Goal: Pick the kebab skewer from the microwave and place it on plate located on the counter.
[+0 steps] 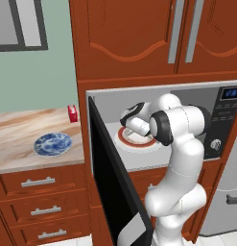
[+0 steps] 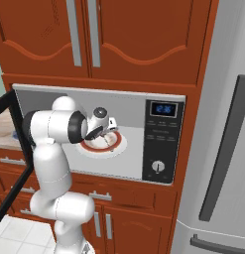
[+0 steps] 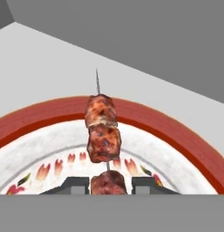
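The step in hand is the pick: the white arm reaches into the large grey built-in microwave, whose black-framed glass door hangs swung open, and its two-finger gripper has its jaws drawn in narrow on either side of the nearest chunk of the kebab skewer, a thin stick threaded with brownish-red meat pieces. The fingertips sit just beside that chunk, so the grip looks made, though contact itself is hard to confirm. The skewer lies over the white plate with an orange-red rim on the microwave's pale floor, its bare point aimed at the back wall. Next, I judge, comes a lift straight off this rimmed plate, then a careful withdrawal through the opening without knocking the stick's ends on the frame or door, and a swing leftward to the small round blue-and-white mottled plate. That plate rests on the beige-and-brown marbled counter over red-brown drawers with silver bar handles, with a small red container standing near the back. Red-brown cabinets hang above, and a grey refrigerator stands to the right.
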Controlling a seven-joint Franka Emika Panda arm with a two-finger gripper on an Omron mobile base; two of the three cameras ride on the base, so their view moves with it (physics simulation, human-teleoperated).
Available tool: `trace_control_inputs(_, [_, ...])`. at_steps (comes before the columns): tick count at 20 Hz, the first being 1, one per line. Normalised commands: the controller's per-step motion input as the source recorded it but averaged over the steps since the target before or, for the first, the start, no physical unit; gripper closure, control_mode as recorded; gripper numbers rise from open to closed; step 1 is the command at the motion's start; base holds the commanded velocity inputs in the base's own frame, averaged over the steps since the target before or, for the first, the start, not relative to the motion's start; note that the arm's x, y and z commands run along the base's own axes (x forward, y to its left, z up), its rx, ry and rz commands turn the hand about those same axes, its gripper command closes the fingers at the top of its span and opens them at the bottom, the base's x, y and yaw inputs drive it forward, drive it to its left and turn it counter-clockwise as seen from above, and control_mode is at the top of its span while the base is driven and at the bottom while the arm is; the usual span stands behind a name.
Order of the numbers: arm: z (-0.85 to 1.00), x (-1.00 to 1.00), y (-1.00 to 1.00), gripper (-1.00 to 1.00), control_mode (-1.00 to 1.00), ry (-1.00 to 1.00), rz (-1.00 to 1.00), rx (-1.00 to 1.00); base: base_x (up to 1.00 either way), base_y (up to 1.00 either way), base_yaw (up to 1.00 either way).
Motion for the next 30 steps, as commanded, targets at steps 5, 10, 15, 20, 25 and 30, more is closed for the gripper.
trace_control_inputs(5, [0.0, 0.0, 0.0, 1.0, -1.0, 0.0, 0.0, 0.0, 0.0, 0.0, 0.0])
trace_control_inputs(10, [0.04, -0.22, -0.17, 1.0, -1.0, 0.0, -0.01, 0.0, 0.0, 0.0, 0.0])
trace_control_inputs(15, [0.29, -0.42, -0.2, 1.0, -1.0, 0.0, -0.09, 0.0, 0.0, 0.0, 0.0])
trace_control_inputs(20, [0.5, -0.36, -0.1, 1.0, -1.0, 0.0, -0.11, 0.0, 0.0, 0.0, 0.0])
trace_control_inputs(25, [0.66, -0.3, -0.08, 1.0, -1.0, 0.0, -0.12, 0.0, 0.0, 0.0, 0.0])
trace_control_inputs(30, [0.72, -0.46, -0.12, 1.0, -1.0, 0.0, -0.09, 0.0, 0.0, 0.0, 0.0])
